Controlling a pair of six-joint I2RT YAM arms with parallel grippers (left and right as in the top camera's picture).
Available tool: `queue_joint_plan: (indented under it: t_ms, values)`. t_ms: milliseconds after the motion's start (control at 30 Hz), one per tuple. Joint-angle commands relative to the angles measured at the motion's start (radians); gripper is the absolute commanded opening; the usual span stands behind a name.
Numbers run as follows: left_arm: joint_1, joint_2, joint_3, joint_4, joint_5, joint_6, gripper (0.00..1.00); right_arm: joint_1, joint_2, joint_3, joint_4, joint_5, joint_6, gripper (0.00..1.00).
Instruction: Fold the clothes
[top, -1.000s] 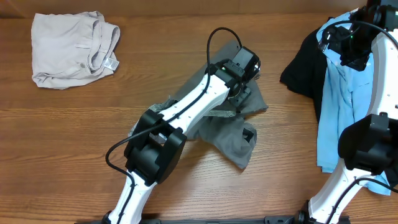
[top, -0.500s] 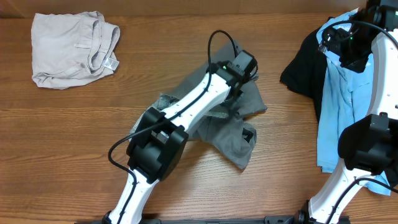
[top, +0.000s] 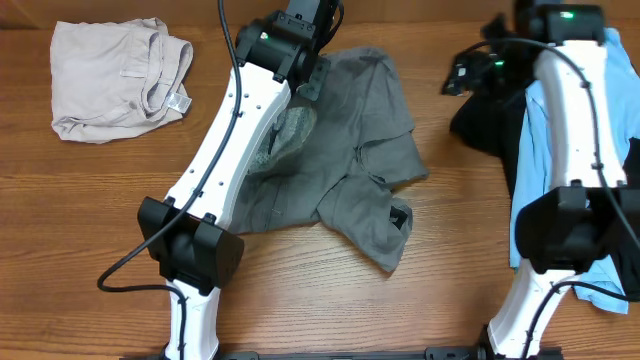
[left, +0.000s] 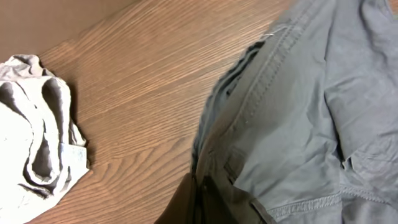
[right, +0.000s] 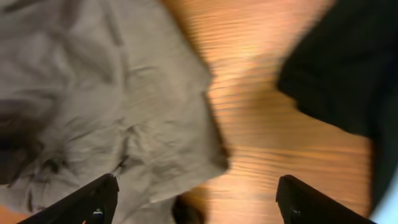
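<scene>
From above, the brown wood-grain bench (top: 120, 200) fills the frame, its grain running left to right. The grey garment of crumpled woven cloth (top: 360, 150) lies at the middle. Its long axis runs from the far edge toward the near side, leaning slightly right, with a rumpled lobe spreading near-left. The left end effector (top: 318, 70) sits at the garment's far end. A pale beige folded garment of soft cloth (top: 115, 75) lies far left, well apart. At the right, a black garment in a limp heap (top: 485, 115) touches a light blue shirt of smooth fabric (top: 535, 190). The right end effector (top: 465, 75) hovers just beside the black heap.

From the left wrist, the left end effector (left: 196, 202) is closed on the grey garment (left: 298, 124), whose stitched waistband and belt loop gather at the dark fingers. The beige garment (left: 37, 143) is bunched in folds at the left.

The right wrist view is blurred. The right end effector (right: 196, 190) is spread wide above bare bench (right: 261, 124), between the grey garment (right: 93, 93) and the black garment (right: 336, 68).
</scene>
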Motion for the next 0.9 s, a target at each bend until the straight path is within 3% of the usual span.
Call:
queue_joint_plan:
  t_ms: [0,367,667,867]
  values:
    - [0.024,-0.006,0.014,0.0,-0.004,0.018,0.04,0.073,-0.038,-0.066,0.082,0.033,0.082,0.84]
    - [0.037,-0.006,0.014,-0.005,0.01,0.019,0.04,0.112,-0.038,-0.491,0.589,0.056,0.065,0.82]
    - [0.037,-0.006,0.013,-0.004,0.027,0.019,0.04,0.111,-0.029,-0.71,0.924,0.078,-0.004,0.82]
    - [0.037,-0.006,0.013,-0.004,0.027,0.019,0.04,0.111,-0.019,-0.78,1.059,0.07,-0.003,0.77]
